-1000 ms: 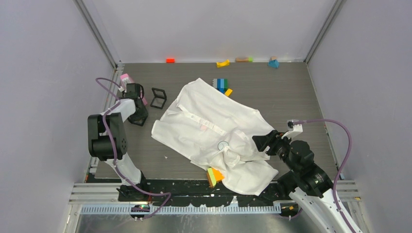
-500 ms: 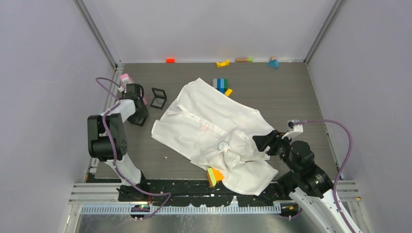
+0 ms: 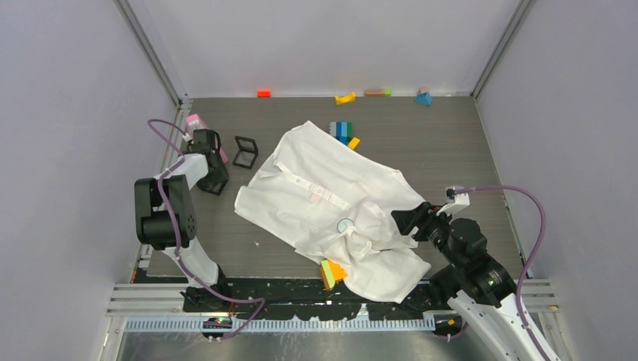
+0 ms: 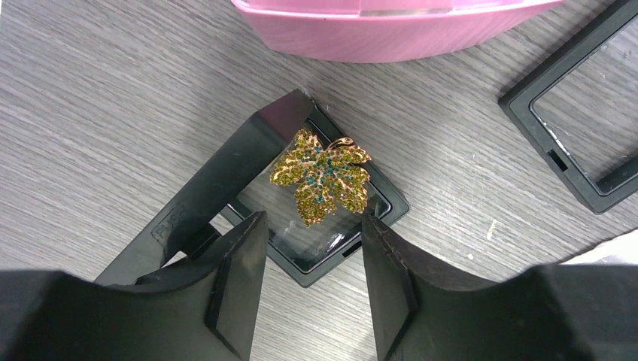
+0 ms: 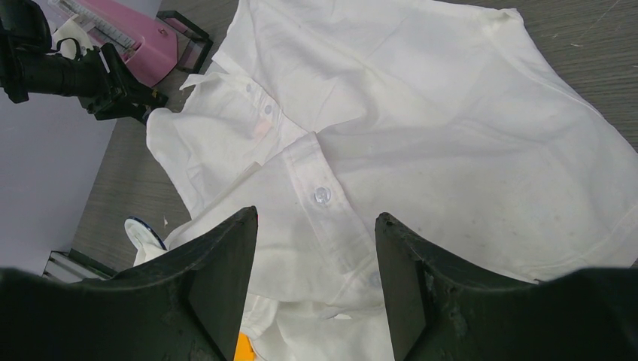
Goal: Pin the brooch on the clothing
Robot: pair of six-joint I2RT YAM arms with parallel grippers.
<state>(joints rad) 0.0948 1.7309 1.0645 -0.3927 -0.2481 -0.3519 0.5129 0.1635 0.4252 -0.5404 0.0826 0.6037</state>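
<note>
The brooch (image 4: 323, 180) is a gold leaf set with green and blue stones. It lies in an open black-framed box (image 4: 376, 222) on the table at the far left. My left gripper (image 4: 310, 222) is open and empty just above the box's near corner, and it shows in the top view (image 3: 214, 180). The white shirt (image 3: 323, 203) lies crumpled mid-table, button row (image 5: 322, 195) up. My right gripper (image 5: 314, 218) is open and empty over the shirt's right edge (image 3: 406, 223). A small round blue-rimmed disc (image 3: 345, 224) sits on the shirt.
A second black frame (image 4: 572, 143) stands right of the box, and shows in the top view (image 3: 245, 152). A pink container (image 4: 391, 30) lies just beyond the box. Coloured blocks lie at the shirt's top (image 3: 342, 131), under its near hem (image 3: 331, 272) and along the back wall (image 3: 345, 98).
</note>
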